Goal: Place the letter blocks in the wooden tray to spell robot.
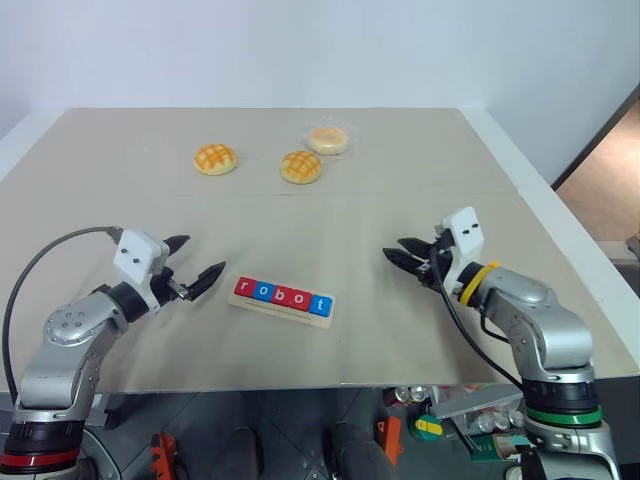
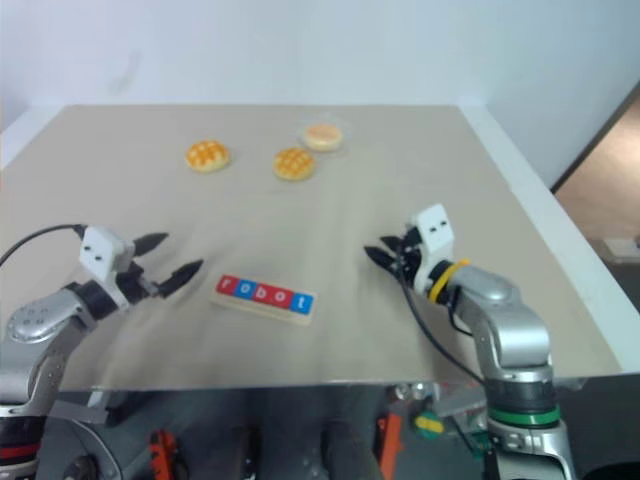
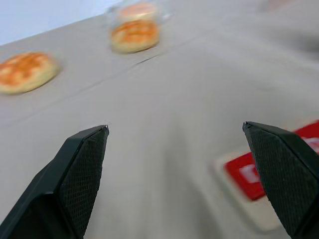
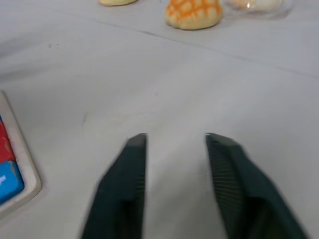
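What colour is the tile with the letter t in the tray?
Blue: the t tile sits at the wooden tray's right end, clearest in the left eye view.

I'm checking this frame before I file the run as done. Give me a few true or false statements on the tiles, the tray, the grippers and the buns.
1. All five letter blocks sit in the wooden tray, reading robot. True.
2. The left gripper holds a red tile. False: its fingers are apart with nothing between them.
3. The right gripper is open and holds nothing, off to the side of the tray. True.
4. The three buns lie beside the tray. False: they lie at the far side of the table.
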`<action>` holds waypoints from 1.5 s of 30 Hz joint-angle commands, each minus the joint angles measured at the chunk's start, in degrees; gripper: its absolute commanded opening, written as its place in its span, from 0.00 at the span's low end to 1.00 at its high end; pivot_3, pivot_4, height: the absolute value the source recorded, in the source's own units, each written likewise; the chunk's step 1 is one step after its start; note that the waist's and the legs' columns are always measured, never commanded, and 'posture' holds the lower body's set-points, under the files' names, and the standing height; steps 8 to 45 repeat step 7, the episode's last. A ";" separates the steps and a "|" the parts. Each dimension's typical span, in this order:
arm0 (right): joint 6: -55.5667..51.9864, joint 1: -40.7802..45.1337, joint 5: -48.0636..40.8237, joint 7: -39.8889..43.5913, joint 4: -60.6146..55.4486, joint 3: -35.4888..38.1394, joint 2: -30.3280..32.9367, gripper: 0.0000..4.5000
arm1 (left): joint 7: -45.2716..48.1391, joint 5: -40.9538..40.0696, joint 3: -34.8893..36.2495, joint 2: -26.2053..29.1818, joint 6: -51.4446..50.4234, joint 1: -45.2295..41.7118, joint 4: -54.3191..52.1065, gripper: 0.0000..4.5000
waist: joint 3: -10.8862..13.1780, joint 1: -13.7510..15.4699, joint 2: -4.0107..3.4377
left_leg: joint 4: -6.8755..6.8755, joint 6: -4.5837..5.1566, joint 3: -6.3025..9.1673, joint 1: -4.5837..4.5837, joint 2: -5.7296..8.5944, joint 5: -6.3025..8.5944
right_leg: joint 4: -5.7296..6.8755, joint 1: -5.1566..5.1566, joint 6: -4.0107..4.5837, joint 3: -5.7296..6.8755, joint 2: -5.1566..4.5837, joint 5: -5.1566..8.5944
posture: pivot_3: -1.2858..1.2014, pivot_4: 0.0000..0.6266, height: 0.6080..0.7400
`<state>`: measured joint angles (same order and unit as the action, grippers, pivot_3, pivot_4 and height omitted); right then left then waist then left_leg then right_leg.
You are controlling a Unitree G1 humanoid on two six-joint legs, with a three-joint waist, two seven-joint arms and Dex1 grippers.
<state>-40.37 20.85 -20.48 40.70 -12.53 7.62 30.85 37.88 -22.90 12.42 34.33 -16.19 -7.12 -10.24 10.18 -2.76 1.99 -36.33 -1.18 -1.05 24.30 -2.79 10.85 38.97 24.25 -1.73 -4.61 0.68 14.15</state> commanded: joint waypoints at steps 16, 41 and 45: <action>7.90 -2.05 -6.03 16.02 1.74 0.85 7.87 0.99 | 1.61 -0.05 4.84 3.73 0.12 1.61 1.78 1.00 | 0.00 0.01 0.00 | 0.02 0.00 0.04 -0.01 -0.03 0.01 | 0.01 0.00 0.04 0.05 0.02 0.00 | 0.52 0.24 1.00; 7.90 -2.05 -6.03 16.02 1.74 0.85 7.87 0.99 | 1.61 -0.05 4.84 3.73 0.12 1.61 1.78 1.00 | 0.00 0.01 0.00 | 0.02 0.00 0.04 -0.01 -0.03 0.01 | 0.01 0.00 0.04 0.05 0.02 0.00 | 0.52 0.24 1.00; 7.90 -2.05 -6.03 16.02 1.74 0.85 7.87 0.99 | 1.61 -0.05 4.84 3.73 0.12 1.61 1.78 1.00 | 0.00 0.01 0.00 | 0.02 0.00 0.04 -0.01 -0.03 0.01 | 0.01 0.00 0.04 0.05 0.02 0.00 | 0.52 0.24 1.00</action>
